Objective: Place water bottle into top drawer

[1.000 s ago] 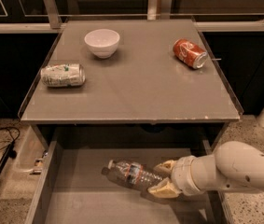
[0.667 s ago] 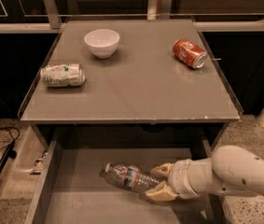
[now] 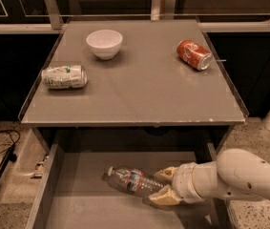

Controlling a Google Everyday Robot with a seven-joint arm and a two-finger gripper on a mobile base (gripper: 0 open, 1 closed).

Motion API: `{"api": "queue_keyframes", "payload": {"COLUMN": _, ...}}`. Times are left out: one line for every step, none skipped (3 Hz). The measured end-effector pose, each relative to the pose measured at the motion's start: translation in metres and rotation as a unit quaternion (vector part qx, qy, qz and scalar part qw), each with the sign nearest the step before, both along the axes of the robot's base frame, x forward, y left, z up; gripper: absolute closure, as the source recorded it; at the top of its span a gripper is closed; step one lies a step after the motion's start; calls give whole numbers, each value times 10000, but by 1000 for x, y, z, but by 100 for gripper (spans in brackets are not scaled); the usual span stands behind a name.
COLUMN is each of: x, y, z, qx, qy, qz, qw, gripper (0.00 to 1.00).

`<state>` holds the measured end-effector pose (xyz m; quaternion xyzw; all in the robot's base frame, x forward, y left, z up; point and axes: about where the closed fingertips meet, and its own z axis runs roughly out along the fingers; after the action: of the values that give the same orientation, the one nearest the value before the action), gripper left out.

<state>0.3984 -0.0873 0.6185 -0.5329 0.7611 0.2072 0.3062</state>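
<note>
The gripper [image 3: 163, 186] reaches in from the right, low inside the open drawer [image 3: 72, 202]. Its two tan fingers [image 3: 166, 174] are opening around the base end of the water bottle [image 3: 130, 180]. The bottle lies on its side and sticks out to the left of the hand, white cap farthest from the fingers and label band about midway along. It rests on the drawer's flat bottom.

The bottle looks like thin, clear, ribbed plastic, so it is probably light, a little springy under squeeze and somewhat slick. A hold on the ribbed body near the base seems sound, since the ribs give the pads purchase. Being round, it may roll once let go on the flat floor.

Beyond the hand and higher up is the table [image 3: 153, 94]. On it, far to the left, lies a crushed can [image 3: 64, 77]. A white bowl [image 3: 104, 43] stands farther back, and a red can [image 3: 193, 54] lies on its side well to the right.
</note>
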Motion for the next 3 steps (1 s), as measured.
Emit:
{"api": "queue_keyframes", "payload": {"x": 0, "y": 0, "z": 0, "qx": 0, "qy": 0, "qz": 0, "qw": 10000, "gripper": 34}}
{"api": "queue_keyframes", "payload": {"x": 0, "y": 0, "z": 0, "qx": 0, "qy": 0, "qz": 0, "qw": 10000, "gripper": 11}}
{"api": "queue_keyframes", "payload": {"x": 0, "y": 0, "z": 0, "qx": 0, "qy": 0, "qz": 1, "qw": 10000, "gripper": 0}}
